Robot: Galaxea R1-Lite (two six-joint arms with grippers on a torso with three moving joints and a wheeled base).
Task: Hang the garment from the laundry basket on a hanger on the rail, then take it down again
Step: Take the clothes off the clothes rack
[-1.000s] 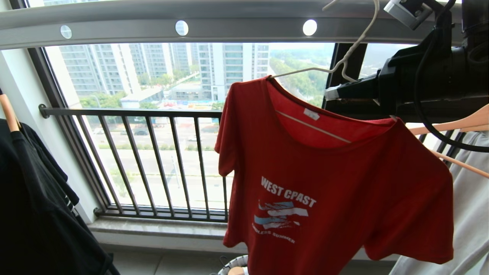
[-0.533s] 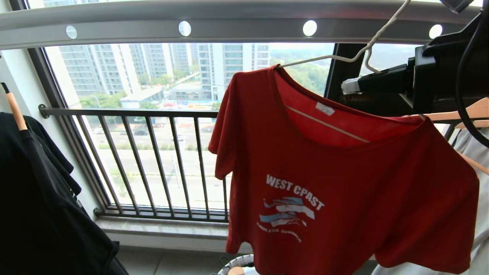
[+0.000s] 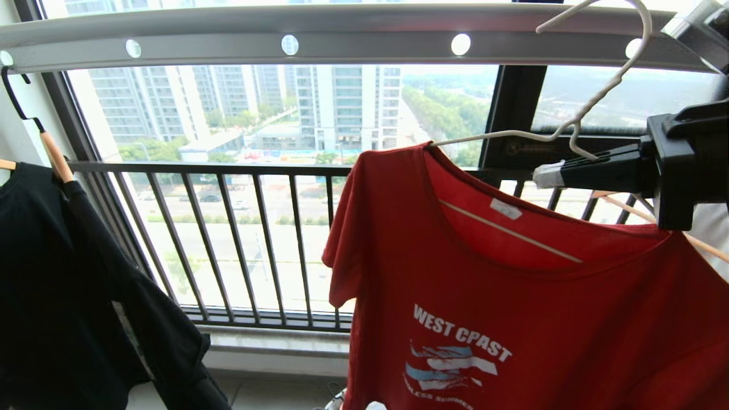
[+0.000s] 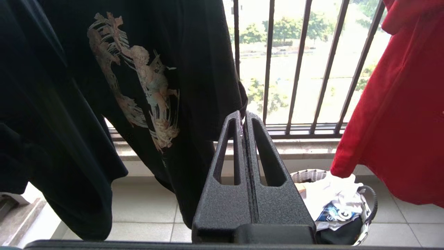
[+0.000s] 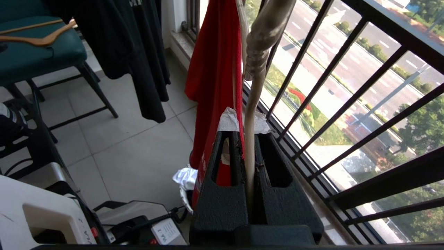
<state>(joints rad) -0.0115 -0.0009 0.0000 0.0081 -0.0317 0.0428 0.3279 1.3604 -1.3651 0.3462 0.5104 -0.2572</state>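
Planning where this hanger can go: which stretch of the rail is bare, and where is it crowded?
The rail is bare from the black shirt on the left to the red T-shirt. The right end is crowded: right gripper shut on the hanger, and wooden hangers behind it.

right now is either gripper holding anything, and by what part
The right gripper is shut on the hanger, clamping its wire just below the twisted neck, with the garment hanging from it. The left gripper is shut and holds nothing.
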